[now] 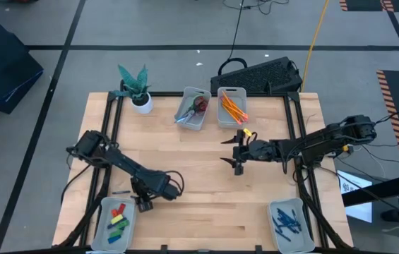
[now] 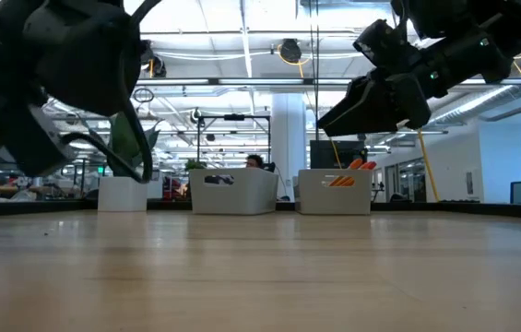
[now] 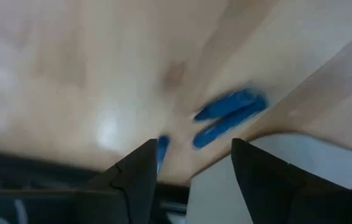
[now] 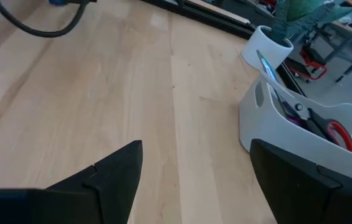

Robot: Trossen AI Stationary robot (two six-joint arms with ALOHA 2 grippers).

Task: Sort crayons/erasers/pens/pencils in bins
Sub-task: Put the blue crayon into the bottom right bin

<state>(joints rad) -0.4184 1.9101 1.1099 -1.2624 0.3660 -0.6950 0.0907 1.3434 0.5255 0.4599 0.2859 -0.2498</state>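
— What was seen on the largest scale?

— A wooden table (image 1: 206,183) was seen from above, with a dark arm reaching in from each side. Four bins were set on it: two at the far edge, side by side, and one at each near corner.

— What was held in the bins?

— Orange pencils (image 1: 233,108) were laid in the far right bin (image 1: 231,118). Scissors (image 1: 198,106) with a red handle were lodged in the far left bin (image 1: 193,121), beside a white plant pot (image 1: 142,104). Red, green and blue erasers (image 1: 118,218) were gathered in the near left bin (image 1: 116,235), and dark blue pens (image 1: 284,221) in the near right bin (image 1: 288,238).

— How was the right gripper placed?

— The right gripper (image 1: 237,150) was held above the middle of the table, just in front of the pencil bin and apart from it. Its fingers (image 4: 110,177) were spread wide, and nothing was gripped between them.

— And the left gripper?

— The left gripper (image 1: 143,203) was lowered close to the table, just beside the far right corner of the eraser bin. In its wrist view its fingers (image 3: 139,177) were parted, with nothing grasped between them.

— Was anything loose noted on the table?

— Blue pens were shown lying on the wood just beyond the left gripper's fingertips, beside the pale bin edge; the picture was blurred, so their number could not be told with certainty.
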